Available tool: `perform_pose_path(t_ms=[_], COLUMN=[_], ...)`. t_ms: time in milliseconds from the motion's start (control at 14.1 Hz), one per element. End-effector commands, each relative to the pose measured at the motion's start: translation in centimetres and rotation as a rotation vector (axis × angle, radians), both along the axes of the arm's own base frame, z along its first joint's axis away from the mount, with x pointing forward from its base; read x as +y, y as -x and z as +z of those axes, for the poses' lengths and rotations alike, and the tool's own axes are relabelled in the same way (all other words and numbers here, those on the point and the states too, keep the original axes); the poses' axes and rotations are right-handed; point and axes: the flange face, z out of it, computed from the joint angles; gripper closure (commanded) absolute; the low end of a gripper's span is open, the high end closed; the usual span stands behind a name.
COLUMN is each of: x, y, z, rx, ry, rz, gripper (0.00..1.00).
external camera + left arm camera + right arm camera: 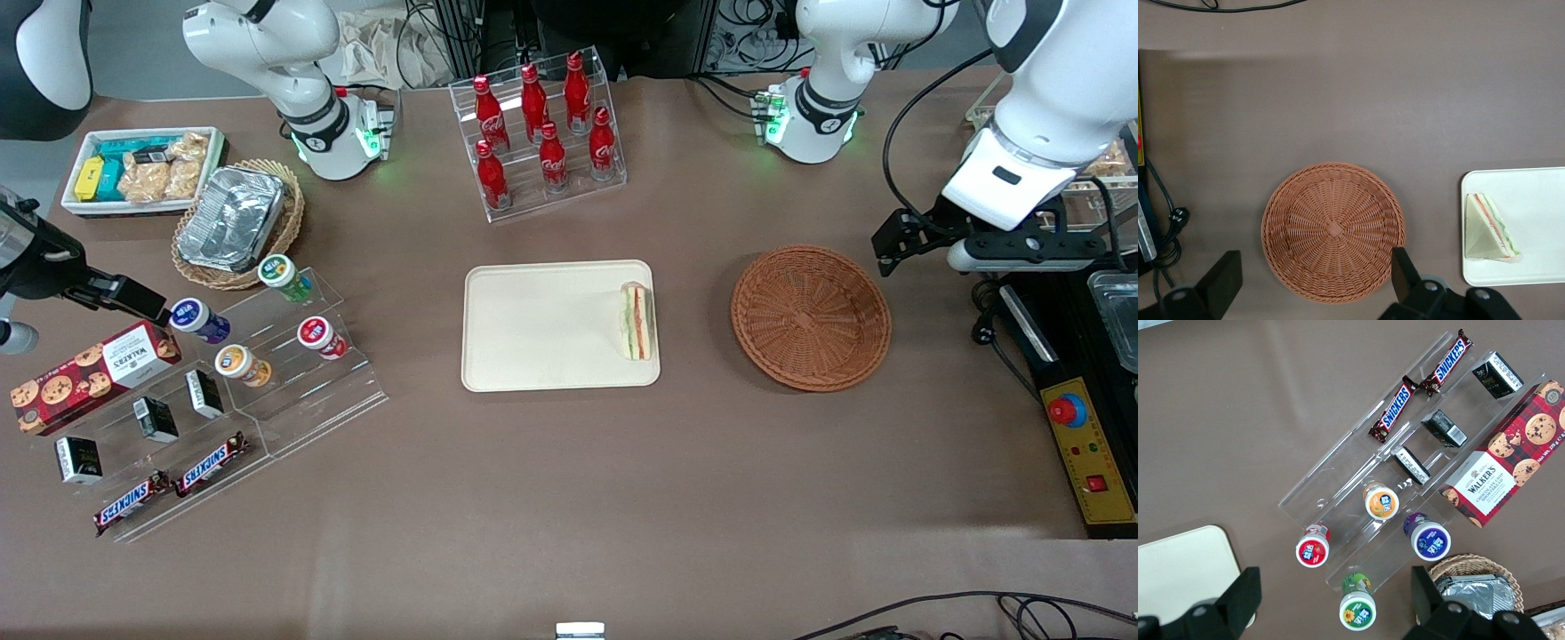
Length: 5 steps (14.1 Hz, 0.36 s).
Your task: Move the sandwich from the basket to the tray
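With sandwich [637, 321] traybound, claw [1315, 283] apart.

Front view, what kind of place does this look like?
Probably a robot lab staged as a snack shop: cola bottles on a clear rack, Snickers bars, an emergency-stop box. The sandwich lies on the tray; the gripper, open, hangs beside the empty basket.

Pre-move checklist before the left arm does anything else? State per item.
1. sandwich on the tray: ok, lying at the edge nearest the basket.
2. basket empty: ok.
3. gripper open, holding nothing: ok.
4. Gripper apart from the sandwich: ok, it hangs above the basket.
5. Sandwich fully inside the tray rim: ok in the left wrist view, though close to the rim.
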Motion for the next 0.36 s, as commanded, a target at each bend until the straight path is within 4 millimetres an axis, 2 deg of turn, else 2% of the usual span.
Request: perform_pose_path(t_ms=[0, 71, 284], x=[-0.2, -0.2, -0.1], y=[-2.4, -2.9, -3.0], z=[0.9, 1.1, 2.0], rx=[0.016, 0.027, 0.032], ry=[0.014, 0.015, 0.008], rz=[-0.016, -0.017, -0.017], gripper=[0.01, 0.01, 0.01])
